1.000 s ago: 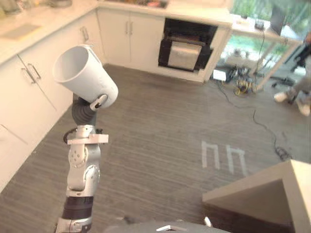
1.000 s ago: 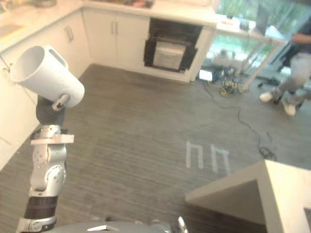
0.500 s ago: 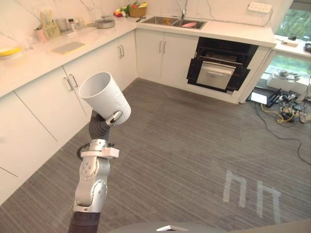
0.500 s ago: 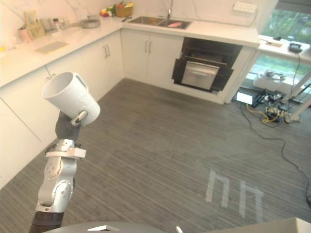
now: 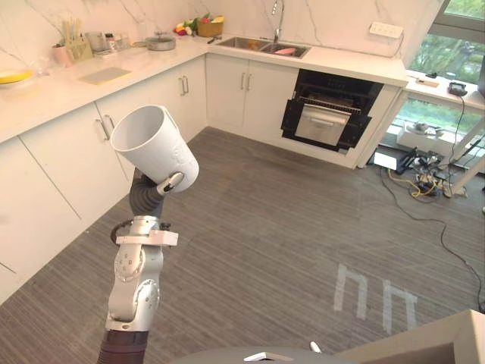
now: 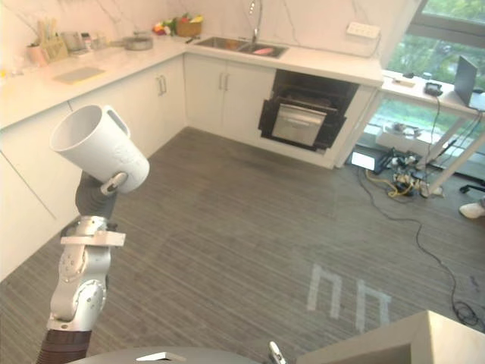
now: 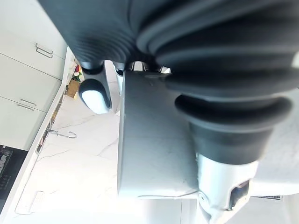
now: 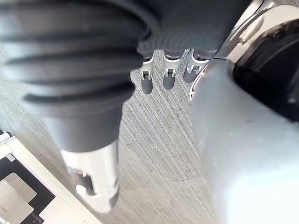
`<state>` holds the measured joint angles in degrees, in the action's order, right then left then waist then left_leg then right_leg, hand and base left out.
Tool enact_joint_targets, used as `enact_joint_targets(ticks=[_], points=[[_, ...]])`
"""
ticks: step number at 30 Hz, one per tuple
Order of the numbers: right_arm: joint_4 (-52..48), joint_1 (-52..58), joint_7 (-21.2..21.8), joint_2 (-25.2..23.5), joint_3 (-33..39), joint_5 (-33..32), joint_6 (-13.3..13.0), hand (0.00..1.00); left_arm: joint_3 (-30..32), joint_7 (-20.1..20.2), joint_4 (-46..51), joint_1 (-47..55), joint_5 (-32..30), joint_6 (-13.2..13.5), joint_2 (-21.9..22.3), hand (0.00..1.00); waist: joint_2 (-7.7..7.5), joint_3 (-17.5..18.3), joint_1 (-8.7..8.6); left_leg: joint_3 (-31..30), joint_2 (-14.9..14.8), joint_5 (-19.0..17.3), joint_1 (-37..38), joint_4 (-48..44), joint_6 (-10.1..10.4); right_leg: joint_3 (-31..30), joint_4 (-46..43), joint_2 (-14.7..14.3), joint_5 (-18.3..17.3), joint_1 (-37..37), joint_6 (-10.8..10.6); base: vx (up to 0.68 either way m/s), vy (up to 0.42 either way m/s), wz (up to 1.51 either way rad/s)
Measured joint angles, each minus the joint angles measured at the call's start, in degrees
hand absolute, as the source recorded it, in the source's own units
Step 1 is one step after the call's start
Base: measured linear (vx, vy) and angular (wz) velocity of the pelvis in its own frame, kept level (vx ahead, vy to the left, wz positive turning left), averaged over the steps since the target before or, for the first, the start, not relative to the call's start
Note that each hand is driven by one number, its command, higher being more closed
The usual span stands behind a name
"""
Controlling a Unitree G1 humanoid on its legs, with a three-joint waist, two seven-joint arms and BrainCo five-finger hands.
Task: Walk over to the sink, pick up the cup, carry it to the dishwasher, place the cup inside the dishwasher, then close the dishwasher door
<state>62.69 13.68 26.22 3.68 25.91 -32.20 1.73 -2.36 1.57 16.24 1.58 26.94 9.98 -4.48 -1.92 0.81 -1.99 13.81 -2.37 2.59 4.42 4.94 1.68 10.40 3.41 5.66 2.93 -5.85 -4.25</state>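
Kitchen floor (image 5: 265,227), dishwasher (image 5: 326,121) beyond held cup (image 5: 155,144)

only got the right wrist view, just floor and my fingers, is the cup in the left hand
Observer: Yes. The left hand has its fingers curled round the white cup, raised with its mouth tilted up.
Operator: ok where do i take it
Observer: The dishwasher sits under the far counter, just right of the sink, with its door open.
Operator: anything in the way
Observer: Cables lie on the floor to the right of the dishwasher, off the straight line to it.
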Motion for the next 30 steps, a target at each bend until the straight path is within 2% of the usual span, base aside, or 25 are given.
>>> enact_joint_targets(ticks=[7,10,14,22,26,28,30], points=[[-1.68,0.87,-0.28,-0.89,-1.31,0.32,0.13,0.00,0.14,-0.02,-1.31,0.00,0.01,0.71,0.01,1.00,-0.47,-0.01,-0.69,0.53,-0.02,-0.12,0.57,0.05,0.01,-0.49,0.35,-0.23,-0.09,-0.16,0.09,0.01,0.001,-0.04],[-3.60,1.51,-0.73,-0.78,-4.34,0.59,1.24,0.00,0.25,-0.10,-1.66,0.27,0.33,0.86,0.74,1.00,-1.06,0.36,-1.39,0.55,-0.10,-0.22,0.26,0.06,0.06,-0.90,0.34,-0.29,-0.11,0.07,0.11,0.00,-0.002,-0.01],[-5.74,2.54,-1.60,-0.69,-6.81,0.63,1.91,0.00,1.07,-0.09,-1.64,0.36,0.56,1.92,1.76,1.00,-1.46,0.60,-1.41,0.52,-0.10,-0.36,0.48,0.06,0.09,-1.53,-0.02,-0.34,-0.14,0.06,0.14,0.01,0.000,-0.02],[-7.81,4.12,-1.81,-0.15,-10.13,0.62,2.51,0.00,1.18,-0.08,-1.42,1.16,1.94,1.93,2.88,1.00,-1.77,0.89,-1.28,-1.17,-0.08,-0.10,0.46,0.05,0.06,0.07,-0.72,-0.18,-0.66,-0.25,0.25,-0.01,-0.005,0.09],[-7.79,4.03,-1.79,0.29,-11.02,0.59,3.12,0.00,1.28,-0.09,-1.15,2.68,2.12,1.94,2.84,1.00,-1.81,0.91,-1.25,-1.22,-0.26,-0.61,0.96,-0.48,-0.44,-0.32,-2.93,-0.47,-2.74,0.13,0.31,0.00,0.000,0.00],[-7.82,3.63,-1.77,0.95,-11.68,0.60,3.40,0.00,1.69,-0.12,-1.16,3.68,2.17,1.94,2.83,1.00,-1.94,0.10,-1.10,-1.13,-1.34,-4.72,-1.57,-7.92,-0.05,-0.96,-5.00,-0.95,-4.26,0.16,0.64,0.01,-0.057,-0.07],[-7.88,3.23,-1.70,2.02,-12.32,0.62,3.93,0.00,2.84,-0.34,-0.97,5.61,2.19,1.98,3.29,1.00,-0.05,-1.19,-0.04,-0.63,-5.41,-11.40,-5.33,-21.05,1.63,-3.09,-7.80,-2.98,-6.86,0.09,1.93,0.03,-0.073,-0.22]])
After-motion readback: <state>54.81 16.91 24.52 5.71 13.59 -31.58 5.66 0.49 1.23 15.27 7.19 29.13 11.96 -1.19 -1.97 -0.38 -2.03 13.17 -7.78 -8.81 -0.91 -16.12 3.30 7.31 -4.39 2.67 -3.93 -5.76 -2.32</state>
